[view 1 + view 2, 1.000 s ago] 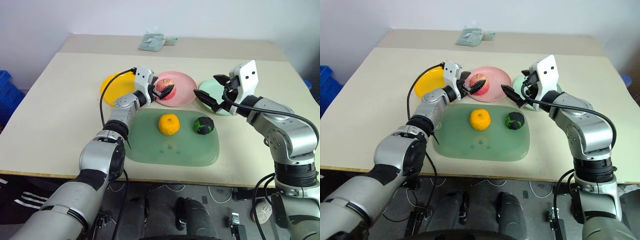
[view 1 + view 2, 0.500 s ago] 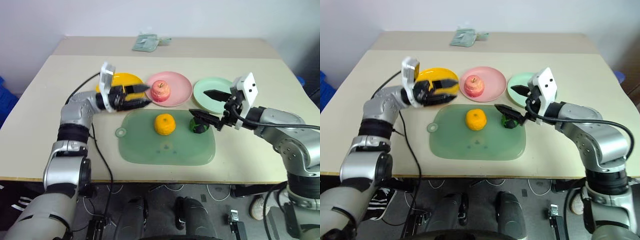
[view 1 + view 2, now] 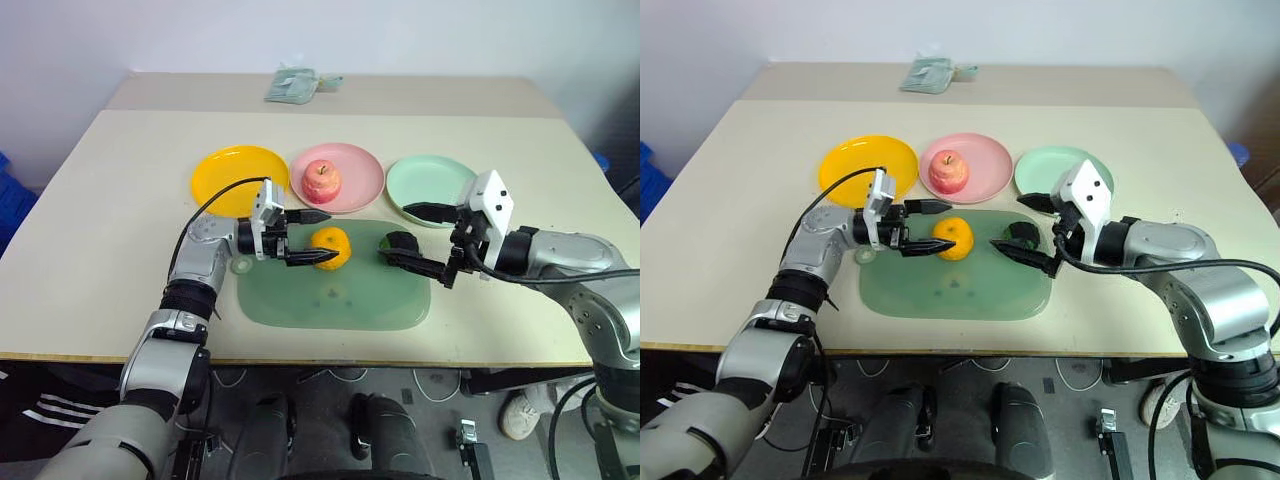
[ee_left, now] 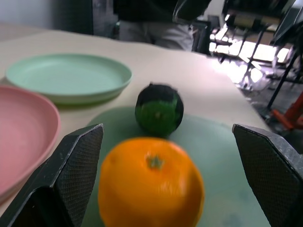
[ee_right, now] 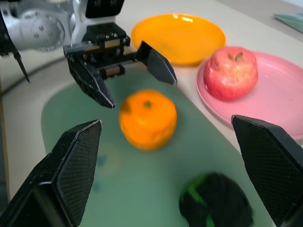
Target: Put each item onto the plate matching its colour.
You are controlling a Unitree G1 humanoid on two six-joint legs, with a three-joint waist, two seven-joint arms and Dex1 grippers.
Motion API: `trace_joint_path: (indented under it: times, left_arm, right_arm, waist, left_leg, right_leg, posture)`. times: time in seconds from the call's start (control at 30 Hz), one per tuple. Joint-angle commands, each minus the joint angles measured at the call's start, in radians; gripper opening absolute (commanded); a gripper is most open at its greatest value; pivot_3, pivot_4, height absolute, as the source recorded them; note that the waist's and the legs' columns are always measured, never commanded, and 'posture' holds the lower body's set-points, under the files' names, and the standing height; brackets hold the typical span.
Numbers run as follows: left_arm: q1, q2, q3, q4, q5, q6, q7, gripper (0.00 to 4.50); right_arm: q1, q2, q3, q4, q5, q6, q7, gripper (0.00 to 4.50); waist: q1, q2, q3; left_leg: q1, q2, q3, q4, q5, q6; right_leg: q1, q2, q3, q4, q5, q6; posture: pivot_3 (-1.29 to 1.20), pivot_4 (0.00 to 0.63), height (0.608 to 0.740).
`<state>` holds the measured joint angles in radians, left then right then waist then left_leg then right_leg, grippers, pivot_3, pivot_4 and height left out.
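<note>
On the green mat (image 3: 335, 290), the mandarin (image 3: 332, 248) is flanked by the spread fingers of the left pincer (image 3: 312, 238), not yet gripped. The jaws should be eased further round the fruit's widest part before closing, then carried to the yellow plate (image 3: 238, 172). The right pincer (image 3: 420, 238), jaws apart, is above the dark green fruit (image 3: 402, 243). The apple (image 3: 321, 180) sits on the pink plate (image 3: 362, 181).

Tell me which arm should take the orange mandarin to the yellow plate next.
Left. Its gripper is open with fingers either side of the mandarin, and the yellow plate lies on that side. The right gripper is above the green fruit.
</note>
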<state>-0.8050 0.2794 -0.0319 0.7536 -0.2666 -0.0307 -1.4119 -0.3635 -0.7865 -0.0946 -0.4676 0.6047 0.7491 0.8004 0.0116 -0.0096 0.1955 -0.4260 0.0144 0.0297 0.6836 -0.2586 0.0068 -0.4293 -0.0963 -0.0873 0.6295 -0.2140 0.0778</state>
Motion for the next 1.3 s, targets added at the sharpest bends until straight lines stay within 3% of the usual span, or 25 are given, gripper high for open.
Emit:
trace_joint_path:
  times: [0.03, 0.1, 0.2, 0.43, 0.57, 0.67, 0.8, 1.2, 1.3]
  left_arm:
    - [-0.016, -0.016, -0.016, 0.059, 0.032, -0.06, 0.02, 4.45]
    - [-0.028, -0.021, -0.029, 0.093, 0.058, -0.09, 0.033, 4.22]
    - [-0.039, -0.031, -0.017, 0.112, 0.056, -0.119, 0.047, 3.26]
    - [-0.049, -0.002, 0.074, 0.044, -0.025, -0.058, 0.096, 3.26]
    - [-0.059, 0.063, 0.164, 0.009, -0.037, -0.047, 0.265, 3.26]
    - [-0.082, 0.099, 0.225, 0.024, -0.041, -0.054, 0.394, 3.26]
    - [-0.141, 0.135, 0.29, 0.163, 0.014, -0.132, 0.686, 3.26]
    - [-0.159, 0.123, 0.274, 0.314, 0.065, -0.177, 0.798, 3.26]
    - [-0.163, 0.126, 0.269, 0.324, 0.063, -0.162, 0.771, 4.27]
  right_arm:
    - [-0.006, -0.006, -0.024, -0.05, 0.007, -0.026, -0.002, 4.5]
    - [-0.005, -0.005, -0.026, -0.056, 0.006, -0.026, -0.006, 4.5]
    - [-0.004, -0.008, -0.028, -0.06, 0.005, -0.028, -0.011, 4.5]
    - [-0.02, 0.016, -0.044, -0.052, 0.019, -0.042, -0.032, 4.5]
    - [-0.086, 0.074, -0.046, 0.053, -0.073, -0.106, -0.139, 4.5]
    - [-0.109, 0.084, -0.029, 0.093, -0.116, -0.159, -0.141, 4.5]
    - [-0.15, 0.139, -0.038, 0.099, -0.028, -0.152, -0.102, 4.5]
    - [-0.133, 0.201, -0.014, 0.015, 0.051, -0.142, -0.101, 4.5]
    - [-0.13, 0.189, -0.022, 0.017, 0.048, -0.139, -0.103, 4.5]
  waist:
    - [0.002, 0.0, 0.0]
    - [0.002, 0.0, 0.0]
    - [0.004, 0.0, 0.0]
    - [0.001, 0.0, 0.0]
    - [-0.005, 0.0, 0.0]
    - [0.001, 0.0, 0.0]
    - [0.004, 0.0, 0.0]
    - [0.001, -0.001, 0.0]
    - [0.001, -0.001, 0.0]
  left_leg:
    - [0.0, 0.0, 0.0, 0.0, 0.0, 0.0]
    - [0.0, 0.001, 0.0, 0.0, 0.0, 0.0]
    - [-0.001, 0.001, 0.0, 0.0, 0.0, 0.0]
    - [-0.001, 0.001, -0.001, 0.0, 0.0, 0.0]
    - [0.0, 0.001, 0.0, 0.0, 0.0, 0.0]
    - [0.0, 0.001, 0.0, 0.0, 0.0, 0.0]
    - [-0.001, 0.0, 0.0, 0.0, 0.0, 0.0]
    - [-0.001, -0.001, 0.001, 0.0, 0.0, 0.0]
    - [-0.001, -0.001, 0.002, 0.0, 0.0, 0.0]
  right_leg:
    - [0.0, 0.0, 0.0, 0.0, 0.0, 0.0]
    - [0.0, 0.0, 0.0, 0.0, 0.0, 0.0]
    - [0.0, -0.001, 0.0, -0.001, 0.0, 0.0]
    - [0.0, -0.001, 0.0, -0.001, 0.0, 0.0]
    - [0.0, -0.001, 0.0, 0.0, 0.0, 0.0]
    - [0.0, -0.001, 0.0, 0.0, 0.0, 0.0]
    - [0.0, -0.001, 0.0, 0.0, 0.001, 0.002]
    - [0.001, -0.001, 0.0, -0.001, 0.002, 0.003]
    - [0.001, -0.001, 0.0, -0.001, 0.002, 0.003]
  posture:
    - [0.0, 0.15, 0.74]
    - [0.0, 0.15, 0.74]
    - [0.0, 0.15, 0.74]
    - [0.0, 0.15, 0.74]
    - [0.0, 0.15, 0.74]
    - [0.0, 0.15, 0.74]
    - [0.0, 0.15, 0.74]
    - [0.0, 0.15, 0.74]
    - [0.0, 0.15, 0.74]
